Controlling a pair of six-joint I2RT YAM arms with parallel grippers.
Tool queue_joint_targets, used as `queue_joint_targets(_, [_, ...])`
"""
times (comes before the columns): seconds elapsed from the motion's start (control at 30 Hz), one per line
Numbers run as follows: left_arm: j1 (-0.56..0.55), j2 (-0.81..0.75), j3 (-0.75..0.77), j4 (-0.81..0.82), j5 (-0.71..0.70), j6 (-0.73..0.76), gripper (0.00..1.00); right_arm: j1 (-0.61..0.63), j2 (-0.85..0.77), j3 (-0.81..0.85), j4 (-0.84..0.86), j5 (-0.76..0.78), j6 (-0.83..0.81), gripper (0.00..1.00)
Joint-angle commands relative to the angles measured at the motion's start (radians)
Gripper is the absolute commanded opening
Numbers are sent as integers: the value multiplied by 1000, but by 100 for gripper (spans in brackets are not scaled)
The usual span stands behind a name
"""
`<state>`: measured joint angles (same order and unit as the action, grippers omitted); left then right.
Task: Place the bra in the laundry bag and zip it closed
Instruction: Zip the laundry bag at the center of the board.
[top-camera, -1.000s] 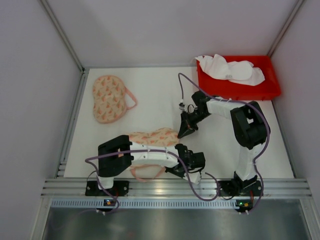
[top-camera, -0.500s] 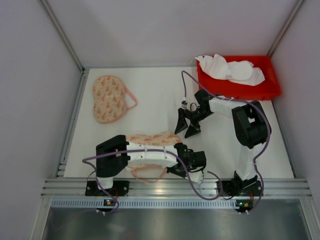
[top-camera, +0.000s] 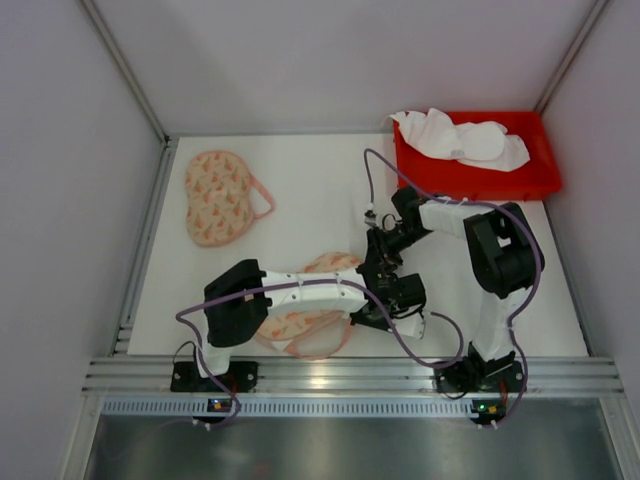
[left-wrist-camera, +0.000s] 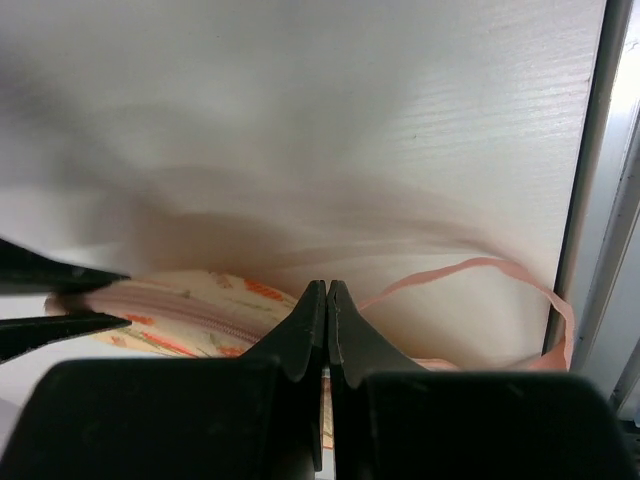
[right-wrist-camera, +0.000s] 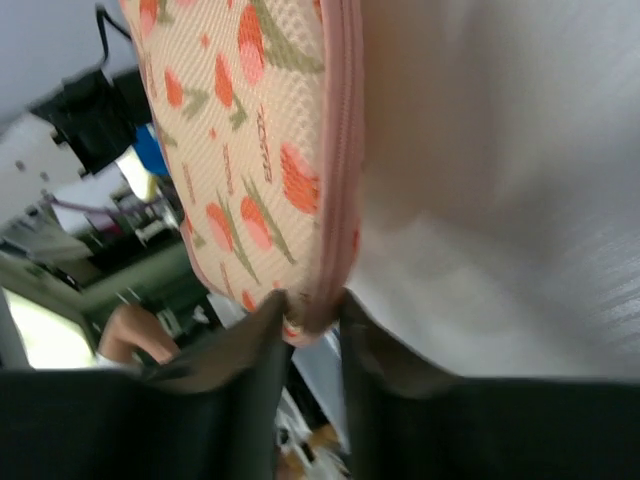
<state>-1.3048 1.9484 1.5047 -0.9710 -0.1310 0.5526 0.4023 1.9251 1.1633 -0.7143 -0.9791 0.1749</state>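
Observation:
The laundry bag (top-camera: 305, 300) is a peach mesh pouch with a floral print, lying near the front edge and partly under my left arm. My right gripper (top-camera: 378, 262) is shut on the bag's zippered end (right-wrist-camera: 335, 200), which sits pinched between its fingers (right-wrist-camera: 255, 345). My left gripper (left-wrist-camera: 327, 290) is shut beside that same end, with nothing visible between its tips. The bag (left-wrist-camera: 190, 310) and its pink strap loop (left-wrist-camera: 500, 275) lie just left of it. A white bra (top-camera: 470, 140) lies heaped in the red tray (top-camera: 480, 180).
A second floral pouch (top-camera: 218, 197) lies at the far left of the white table. The red tray stands at the back right by the wall. A metal rail (top-camera: 350, 375) runs along the front edge, with the arm bases on it.
My right gripper opened wide and closed on the bag's end. My left arm and the bag shifted right, and the bag turned.

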Motion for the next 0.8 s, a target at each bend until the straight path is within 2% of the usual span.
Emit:
queue_joint_targets(0.0, [-2, -5, 31, -1, 5, 20, 0, 18, -12, 59, -2, -46, -8, 11])
queue_joint_targets(0.03, [-2, -22, 13, -1, 22, 18, 0, 17, -3, 73, -17, -29, -23, 0])
queue_joint_targets(0.33, [-66, -134, -182, -3, 116, -40, 0, -48, 64, 156, -36, 23, -44, 0])
queue_joint_targets(0.43, [-86, -152, -222, -5, 126, -62, 0, -53, 75, 177, -42, 30, -52, 0])
queue_joint_targets(0.47, [-90, -158, -227, -3, 172, -65, 0, -51, 78, 182, -45, 31, -55, 0])
queue_joint_targets(0.77, [-126, -221, -314, -12, 189, -89, 0, -53, 115, 260, -90, 63, -84, 0])
